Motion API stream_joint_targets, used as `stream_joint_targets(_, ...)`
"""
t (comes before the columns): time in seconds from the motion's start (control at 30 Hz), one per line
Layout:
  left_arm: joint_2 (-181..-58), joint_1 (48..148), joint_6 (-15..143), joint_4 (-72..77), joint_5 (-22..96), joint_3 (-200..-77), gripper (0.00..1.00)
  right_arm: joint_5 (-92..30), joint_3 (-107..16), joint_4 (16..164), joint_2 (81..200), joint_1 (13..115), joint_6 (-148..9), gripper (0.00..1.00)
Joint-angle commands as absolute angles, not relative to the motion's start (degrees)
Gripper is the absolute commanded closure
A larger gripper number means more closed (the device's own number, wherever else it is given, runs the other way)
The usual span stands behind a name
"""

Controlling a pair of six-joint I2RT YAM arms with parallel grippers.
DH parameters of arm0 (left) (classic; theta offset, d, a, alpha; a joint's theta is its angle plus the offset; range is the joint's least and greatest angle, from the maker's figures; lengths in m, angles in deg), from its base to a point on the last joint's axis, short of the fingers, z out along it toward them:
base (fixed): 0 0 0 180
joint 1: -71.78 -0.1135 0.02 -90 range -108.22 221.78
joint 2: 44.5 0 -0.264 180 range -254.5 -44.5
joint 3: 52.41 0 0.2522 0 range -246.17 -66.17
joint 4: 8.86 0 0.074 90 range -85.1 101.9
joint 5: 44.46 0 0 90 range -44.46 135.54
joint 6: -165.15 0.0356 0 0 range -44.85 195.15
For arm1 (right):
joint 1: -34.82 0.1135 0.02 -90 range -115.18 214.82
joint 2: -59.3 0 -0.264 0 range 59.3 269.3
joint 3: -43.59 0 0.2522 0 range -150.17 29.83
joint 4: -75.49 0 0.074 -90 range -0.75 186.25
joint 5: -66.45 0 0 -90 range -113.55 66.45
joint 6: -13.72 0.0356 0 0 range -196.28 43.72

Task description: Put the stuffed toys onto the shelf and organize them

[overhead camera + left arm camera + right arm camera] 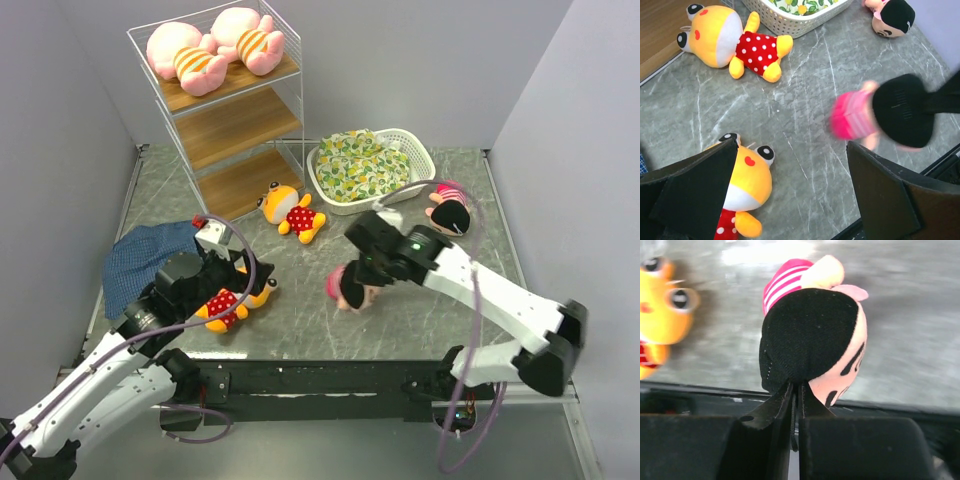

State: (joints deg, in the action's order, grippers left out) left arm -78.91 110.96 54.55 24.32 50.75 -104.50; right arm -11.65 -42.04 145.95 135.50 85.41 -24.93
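Left pig [178, 52] and right pig [248, 38]: pink, orange-striped shirts; shelf [240, 125]: white wire, light brown boards. Near doll [348, 290] and far doll [450, 213]: black hair, pink striped shirts; far animal [290, 213] and near animal [224, 303]: orange-yellow, red outfits with white dots. Tabletop [400, 320]: grey marbled; basket [372, 203]: white; bundle [360, 165]: yellow-green print; cloth [145, 260]: blue.

The left arm [100, 378] reaches forward from its base, with the wrist tipped only slightly downward so the left gripper [790, 200] is nearly level. Its jaws are spread wide and grip nothing. The right arm [500, 300] folds at an elbow low and far out to its side, and its forearm runs back inward across the front of its base. The right gripper [795, 407] has its fingers pressed together, pinching the black hair of a doll [810, 335] just ahead of the fingertips.
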Motion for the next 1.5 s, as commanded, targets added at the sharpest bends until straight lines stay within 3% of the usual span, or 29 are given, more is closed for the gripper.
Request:
stream_joint_targets(0.0, -79.3, 110.7, 54.9, 21.4, 51.3, -106.7, 0.03, 1.5, -42.9, 165.2, 129.2, 85.1, -22.8, 0.87)
stream_joint_targets(0.1, -77.1, 110.7, 55.0, 22.5, 50.9, -106.0, 0.03, 4.8, -43.1, 171.9, 130.0, 85.2, -20.9, 0.84)
stream_joint_targets(0.27, -73.5, 110.7, 55.4, 22.8, 51.5, -104.7, 0.04, 1.6, -45.2, 166.5, 137.0, 85.5, -22.7, 0.79)
stream_joint_targets(0.33, -72.7, 110.7, 55.2, 22.7, 51.3, -104.4, 0.04, 0.5, -48.2, 163.7, 140.1, 85.8, -23.3, 0.68)
stream_joint_targets(0.43, -73.1, 110.7, 55.2, 23.1, 51.7, -104.8, 0.04, -2.7, -53.0, 158.1, 146.3, 86.1, -24.8, 0.6)
stream_joint_targets(0.67, -73.0, 110.8, 54.8, 23.4, 53.6, -104.8, 0.04, -7.5, -64.3, 151.5, 157.4, 86.1, -25.7, 0.55)
stream_joint_targets(0.87, -74.3, 110.8, 54.9, 21.5, 54.4, -104.6, 0.04, -11.9, -66.6, 146.3, 157.6, 84.2, -27.2, 0.55)
stream_joint_targets(1.03, -80.3, 110.8, 50.9, 24.0, 53.4, -110.3, 0.01, -16.0, -61.7, 140.8, 152.4, 81.1, -29.3, 0.55)
stream_joint_targets(1.13, -82.2, 110.7, 46.9, 21.5, 49.8, -112.0, 0.05, -17.1, -55.4, 136.2, 146.5, 78.2, -30.6, 0.55)
stream_joint_targets(1.33, -93.6, 111.7, 44.0, 23.9, 46.8, -119.7, 0.16, -21.5, -36.7, 122.2, 125.1, 75.6, -38.5, 0.55)
stream_joint_targets(1.47, -103.2, 117.5, 42.3, 26.2, 55.0, -125.3, 0.2, -22.1, -25.0, 116.3, 105.4, 75.6, -40.1, 0.5)
